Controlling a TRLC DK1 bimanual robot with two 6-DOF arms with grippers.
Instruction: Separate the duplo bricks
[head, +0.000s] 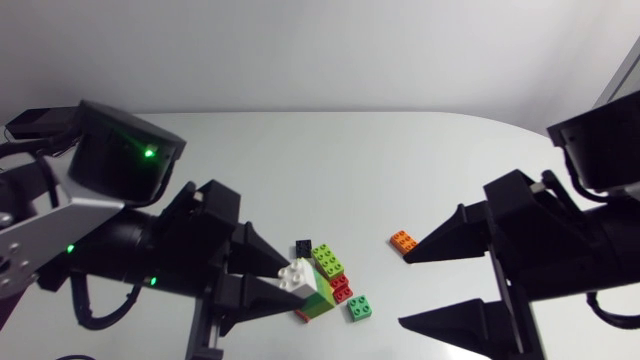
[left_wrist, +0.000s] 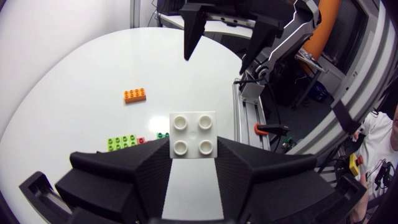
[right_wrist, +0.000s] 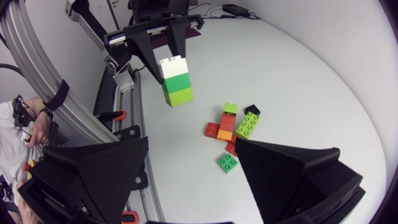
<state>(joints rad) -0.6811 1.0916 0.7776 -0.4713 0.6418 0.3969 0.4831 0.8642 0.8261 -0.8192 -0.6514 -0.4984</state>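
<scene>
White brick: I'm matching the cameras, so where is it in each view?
Head view: white brick in the left gripper, beside the lime brick.
Left wrist view: white brick between its own fingers, studs up.
Right wrist view: white brick atop green bricks, in the left gripper ahead.
Shared landmark: lime brick.

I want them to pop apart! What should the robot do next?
Probably bring the open right fingers over to pinch the green bricks hanging under the white brick that the left fingers hold in the air; one arm alone can't pull them apart.
</scene>
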